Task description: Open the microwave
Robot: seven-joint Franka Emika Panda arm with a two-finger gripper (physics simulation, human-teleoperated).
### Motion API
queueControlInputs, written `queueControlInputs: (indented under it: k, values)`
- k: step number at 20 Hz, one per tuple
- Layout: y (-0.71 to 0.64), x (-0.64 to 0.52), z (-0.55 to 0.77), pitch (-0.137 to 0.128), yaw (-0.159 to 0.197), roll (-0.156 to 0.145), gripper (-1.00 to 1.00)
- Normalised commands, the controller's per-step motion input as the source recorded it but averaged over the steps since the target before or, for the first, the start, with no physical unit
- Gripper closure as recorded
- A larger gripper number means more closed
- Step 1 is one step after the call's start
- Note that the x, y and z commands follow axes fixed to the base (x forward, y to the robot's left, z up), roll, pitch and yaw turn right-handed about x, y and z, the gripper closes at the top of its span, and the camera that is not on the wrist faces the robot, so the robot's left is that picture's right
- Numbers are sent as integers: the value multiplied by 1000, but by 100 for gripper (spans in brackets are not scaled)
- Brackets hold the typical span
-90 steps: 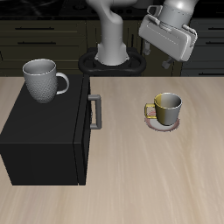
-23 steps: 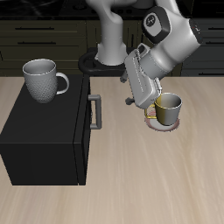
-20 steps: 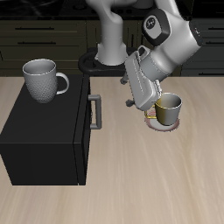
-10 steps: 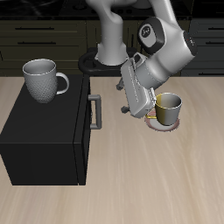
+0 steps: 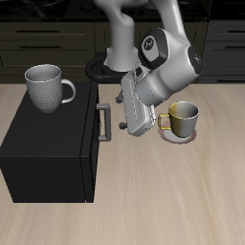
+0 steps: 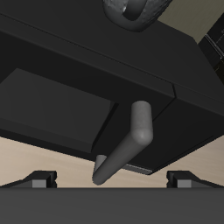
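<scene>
The microwave is a large matte black box on the table, and its door looks shut in both views. A grey bar handle sticks out of the door face. My gripper hangs just beside this handle, a short gap away, tilted towards the door. In the wrist view the handle lies straight ahead of my gripper, between the lines of its two fingertips. The fingers stand wide apart, open and empty, and touch nothing.
A grey-white mug stands on top of the microwave. A yellow-green mug sits on a small coaster close beside my arm. Dark cabinets line the back.
My gripper has come down and moved across from above the yellow-green mug to just beside the microwave handle. The microwave and both mugs have not moved.
</scene>
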Motion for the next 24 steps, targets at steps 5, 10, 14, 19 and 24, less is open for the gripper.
queueControlInputs:
  k: [5, 10, 14, 19, 24]
  values:
    - [-258, 4, -150, 44, -24, -29, -100]
    - [-308, -13, -160, 48, -34, -23, -100]
    - [-522, -76, -157, 64, -84, -17, -100]
    - [-469, -144, -22, 17, -51, -36, 100]
    - [-369, -148, 29, 1, -24, -38, 100]
